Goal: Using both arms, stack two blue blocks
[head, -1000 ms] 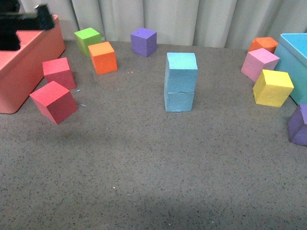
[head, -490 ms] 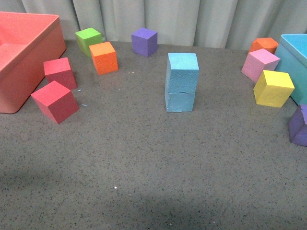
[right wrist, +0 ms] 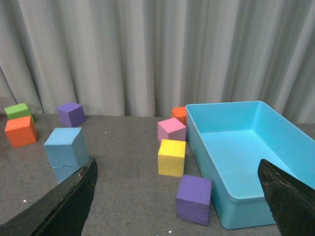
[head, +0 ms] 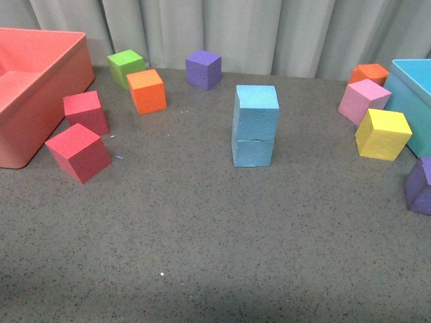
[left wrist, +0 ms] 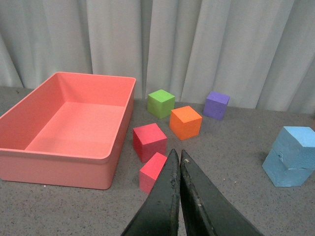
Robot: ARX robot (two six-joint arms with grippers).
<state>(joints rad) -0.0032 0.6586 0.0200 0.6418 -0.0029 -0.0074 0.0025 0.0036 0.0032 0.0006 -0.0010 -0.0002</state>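
Note:
Two sky-blue foam cubes stand stacked in the middle of the table: the upper blue block (head: 256,105) sits on the lower blue block (head: 252,150), turned a little askew. The stack also shows in the left wrist view (left wrist: 293,156) and the right wrist view (right wrist: 66,151). No arm is in the front view. My left gripper (left wrist: 178,156) is shut and empty, raised well away from the stack, near two red cubes. My right gripper (right wrist: 177,179) is wide open and empty, above a purple cube, far from the stack.
A salmon bin (head: 42,40) stands at the left and a teal bin (head: 412,91) at the right. Two red cubes (head: 79,152), an orange cube (head: 147,90), a green cube (head: 126,65) and a purple cube (head: 203,68) lie left. Pink (head: 363,101), yellow (head: 382,133), orange and purple (head: 421,186) cubes lie right.
The black left arm seen over the salmon bin one second ago has left the front view. The view has shifted slightly. The blue stack has not moved.

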